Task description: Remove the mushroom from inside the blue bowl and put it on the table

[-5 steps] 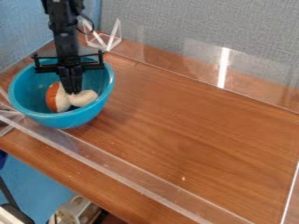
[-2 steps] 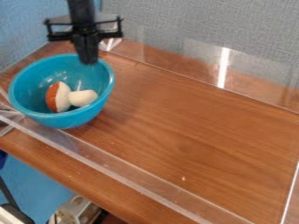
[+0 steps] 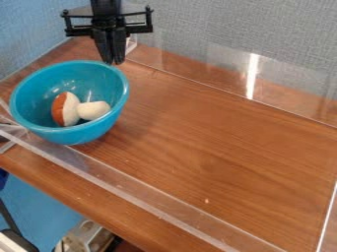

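Observation:
The blue bowl (image 3: 32, 116) stands at the table's left end. Inside it the mushroom (image 3: 77, 110) lies on its side, orange-brown cap to the left and cream stem to the right. My gripper (image 3: 116, 59) hangs pointing down above the bowl's far right rim, well clear of the mushroom. Nothing is between its dark fingers. They sit close together, and I cannot make out whether a gap separates them. The table (image 3: 211, 138) is brown wood grain, bare to the right of the bowl.
Low clear acrylic walls (image 3: 250, 74) run along the table's edges, close to the bowl on its left and front sides. A grey-blue wall stands behind the table.
The gripper has risen out of the bowl, where its tips were down at the mushroom, and shifted right and back. The mushroom stayed in the bowl.

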`<state>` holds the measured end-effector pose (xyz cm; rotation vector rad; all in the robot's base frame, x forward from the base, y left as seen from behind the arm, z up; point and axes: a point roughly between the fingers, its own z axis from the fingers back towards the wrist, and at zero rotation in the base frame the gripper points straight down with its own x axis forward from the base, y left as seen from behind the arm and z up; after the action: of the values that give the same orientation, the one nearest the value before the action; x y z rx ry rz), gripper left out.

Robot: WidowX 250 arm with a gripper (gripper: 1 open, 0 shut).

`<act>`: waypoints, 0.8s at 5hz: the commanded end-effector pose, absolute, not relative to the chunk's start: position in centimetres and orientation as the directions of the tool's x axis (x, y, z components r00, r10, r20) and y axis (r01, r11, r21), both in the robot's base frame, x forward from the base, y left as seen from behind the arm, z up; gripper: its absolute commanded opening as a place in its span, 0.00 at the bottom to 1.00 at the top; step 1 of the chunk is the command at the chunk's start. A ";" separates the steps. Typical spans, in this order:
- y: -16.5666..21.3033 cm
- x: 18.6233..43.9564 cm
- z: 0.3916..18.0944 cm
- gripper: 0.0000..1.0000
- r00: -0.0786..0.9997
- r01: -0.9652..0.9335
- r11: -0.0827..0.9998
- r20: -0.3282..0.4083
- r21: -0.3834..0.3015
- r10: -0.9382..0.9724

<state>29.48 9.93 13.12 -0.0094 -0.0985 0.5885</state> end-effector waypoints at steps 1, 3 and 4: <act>10.0 29.4 14.7 1.00 0.822 -0.547 0.836 0.155 -0.052 0.548; 11.3 29.2 13.4 1.00 0.819 -0.555 0.831 0.156 -0.027 0.552; 12.3 29.0 12.7 1.00 0.815 -0.562 0.827 0.159 -0.010 0.557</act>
<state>28.82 11.95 11.67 0.0327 -0.1223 0.5938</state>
